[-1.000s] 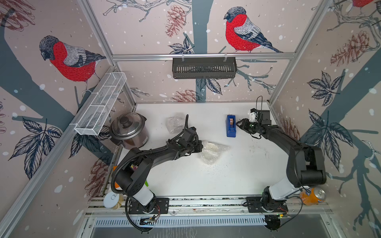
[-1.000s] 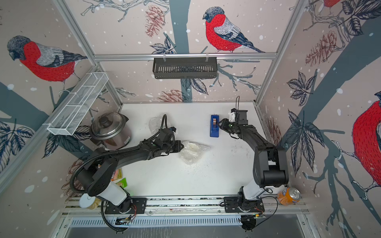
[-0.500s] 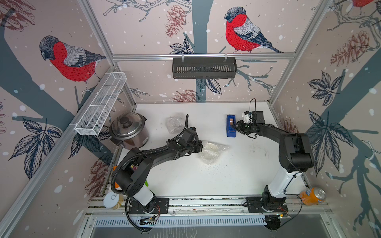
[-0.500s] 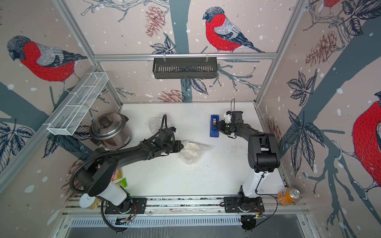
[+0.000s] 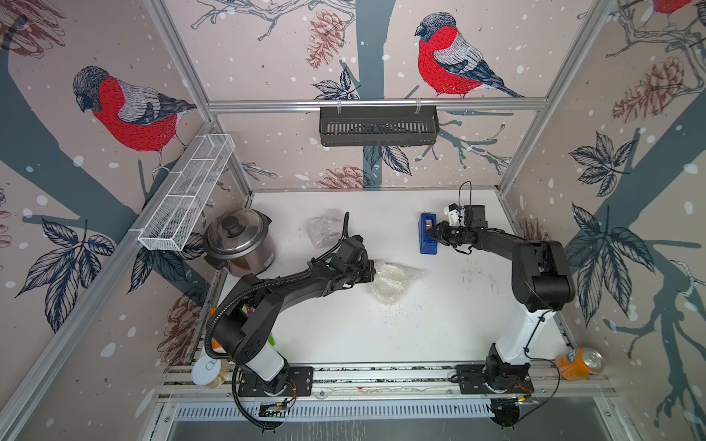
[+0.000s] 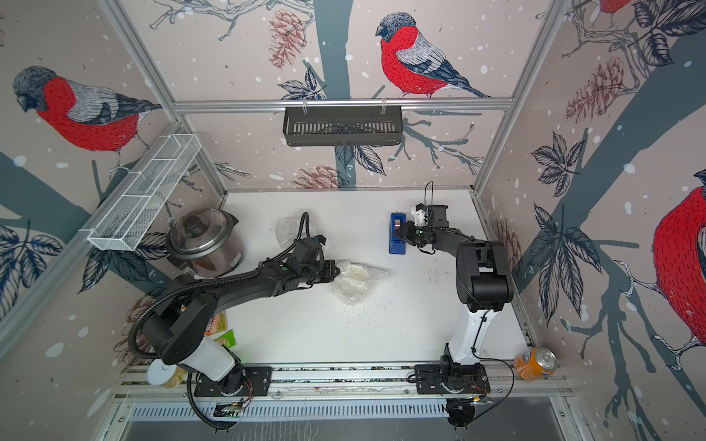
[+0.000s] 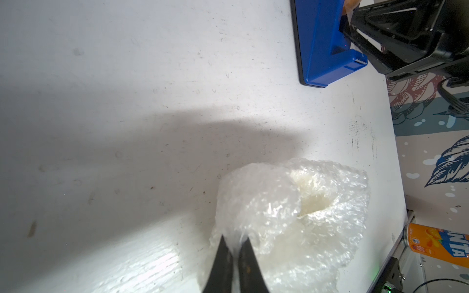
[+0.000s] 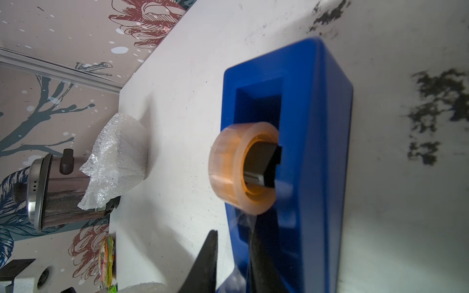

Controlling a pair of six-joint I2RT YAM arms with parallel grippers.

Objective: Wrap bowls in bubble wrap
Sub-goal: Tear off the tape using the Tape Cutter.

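You have the left end effector (image 7: 234,238) pinched shut on the bubble wrap (image 7: 266,210), while the right end effector (image 5: 435,233), part-open, sits at the tape dispenser (image 5: 427,244), 1 o'clock from the wrap.

Two bubble wrap bundles by my count: one bundle (image 7: 291,228) pinched in my left gripper (image 7: 234,243), a second bundle (image 5: 324,229) beyond it. One cream bowl (image 7: 313,200) shows through the first. One tape dispenser (image 8: 324,152) and one tape roll (image 8: 223,165) at my right gripper (image 8: 232,232). One cooker (image 5: 238,240), one soda can (image 5: 578,362).
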